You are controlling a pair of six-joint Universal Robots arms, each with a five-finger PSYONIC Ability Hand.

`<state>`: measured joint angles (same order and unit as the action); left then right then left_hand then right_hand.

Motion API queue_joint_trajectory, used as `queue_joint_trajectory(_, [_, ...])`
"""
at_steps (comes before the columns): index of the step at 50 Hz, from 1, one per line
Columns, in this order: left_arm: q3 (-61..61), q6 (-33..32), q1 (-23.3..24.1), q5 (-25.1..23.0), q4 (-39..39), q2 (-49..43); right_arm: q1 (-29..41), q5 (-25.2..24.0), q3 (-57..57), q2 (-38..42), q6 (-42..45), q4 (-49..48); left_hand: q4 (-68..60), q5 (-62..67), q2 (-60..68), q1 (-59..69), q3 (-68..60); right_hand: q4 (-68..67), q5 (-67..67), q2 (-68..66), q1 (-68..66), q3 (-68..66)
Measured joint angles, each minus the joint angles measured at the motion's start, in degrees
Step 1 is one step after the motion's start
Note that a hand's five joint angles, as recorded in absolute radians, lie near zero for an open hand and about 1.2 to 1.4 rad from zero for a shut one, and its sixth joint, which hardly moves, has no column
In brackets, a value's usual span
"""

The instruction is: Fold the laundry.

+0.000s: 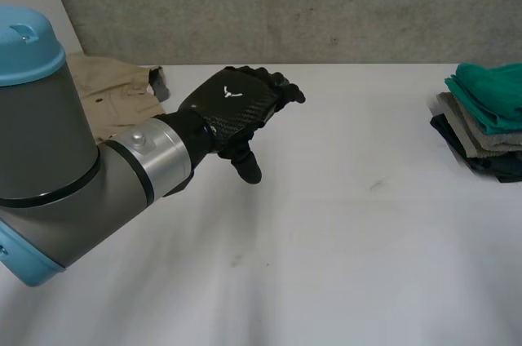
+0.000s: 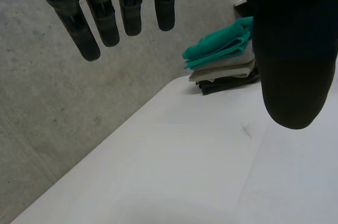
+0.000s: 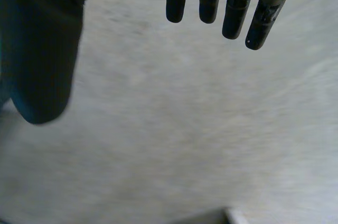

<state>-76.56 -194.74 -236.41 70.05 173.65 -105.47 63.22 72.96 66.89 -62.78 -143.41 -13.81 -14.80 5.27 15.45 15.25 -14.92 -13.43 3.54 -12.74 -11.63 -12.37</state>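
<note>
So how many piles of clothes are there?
2. A folded stack, teal on top, at the table's right edge; a beige garment far left, partly behind the left arm, which may hide more.

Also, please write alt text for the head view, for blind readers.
The robot's black left hand, fingers relaxed and empty, hangs over a white table. A beige garment lies behind its arm; a green-topped stack of folded clothes sits at the right edge.

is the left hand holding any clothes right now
No, the left hand hangs open and empty above the table.
</note>
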Motion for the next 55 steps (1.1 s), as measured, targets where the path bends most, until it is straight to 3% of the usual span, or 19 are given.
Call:
queue_joint_trajectory(3, [0.1,0.0,-0.1,0.0,0.1,0.1,4.4,4.2,-0.2,-2.5,1.7,-3.9,0.0,0.0,0.0,0.0,0.0,0.0,0.0,0.0,0.0,0.0])
queue_joint_trajectory(7, [0.3,0.1,-0.3,0.2,0.3,0.2,11.4,5.3,1.8,-5.7,-1.7,-9.8,0.0,0.0,0.0,0.0,0.0,0.0,0.0,0.0,0.0,0.0])
queue_joint_trajectory(11, [0.4,0.0,-1.4,2.5,2.1,0.2,20.6,1.1,9.9,-11.6,-13.2,-17.2,0.0,-0.1,-0.1,-0.1,0.0,0.0,0.0,0.0,0.0,0.0])
queue_joint_trajectory(17, [0.3,-0.2,-5.6,9.9,9.0,0.1,31.8,-7.7,23.5,-16.3,-25.0,-20.9,1.5,-2.6,-2.1,-1.5,1.2,0.0,0.0,0.0,0.0,0.0])
queue_joint_trajectory(21, [0.4,-0.5,-8.7,12.7,13.0,-0.1,36.1,-9.9,28.1,-16.5,-26.0,-20.7,1.8,-2.6,-2.3,-1.7,1.5,0.0,-0.3,0.0,0.0,0.0])
queue_joint_trajectory(23, [1.2,-0.8,-14.8,14.3,19.1,-2.1,40.9,-11.1,32.7,-15.0,-23.8,-18.3,1.8,-2.6,-2.3,-1.7,1.5,0.0,-0.3,0.0,0.0,0.0])
queue_joint_trajectory(25, [1.8,-0.8,-16.9,14.1,20.7,-3.4,41.9,-11.1,33.5,-14.3,-22.5,-17.1,1.8,-2.6,-2.3,-1.7,1.5,0.0,-0.3,0.0,0.0,0.0])
queue_joint_trajectory(29, [7.4,-1.0,-26.1,9.8,24.9,-13.1,44.3,-9.8,35.3,-11.4,-15.9,-11.8,1.8,-2.6,-2.3,-1.7,1.5,0.0,-0.3,0.0,0.0,0.0])
queue_joint_trajectory(34, [16.9,-1.9,-31.7,4.3,25.3,-26.9,44.6,-7.7,35.6,-10.1,-10.6,-8.3,1.7,-2.4,-2.2,-1.5,1.3,0.0,-0.3,0.0,0.0,0.0])
queue_joint_trajectory(46, [35.9,-8.6,-34.8,1.3,24.3,-49.6,43.6,-5.5,37.4,-9.6,-8.4,-7.4,-5.2,5.0,4.5,5.0,-4.9,0.0,-0.3,0.0,0.0,0.0])
queue_joint_trajectory(53, [40.9,-9.5,-34.5,1.7,23.4,-54.3,43.5,-5.7,37.9,-9.6,-8.5,-7.8,-15.1,14.6,14.3,15.7,-14.8,0.0,-0.3,0.0,0.0,0.0])
queue_joint_trajectory(55, [42.6,-9.6,-34.4,1.8,22.6,-55.3,43.5,-5.7,37.9,-9.6,-8.4,-7.9,-27.1,26.1,26.8,26.5,-27.0,0.0,-0.3,0.0,0.0,0.0])
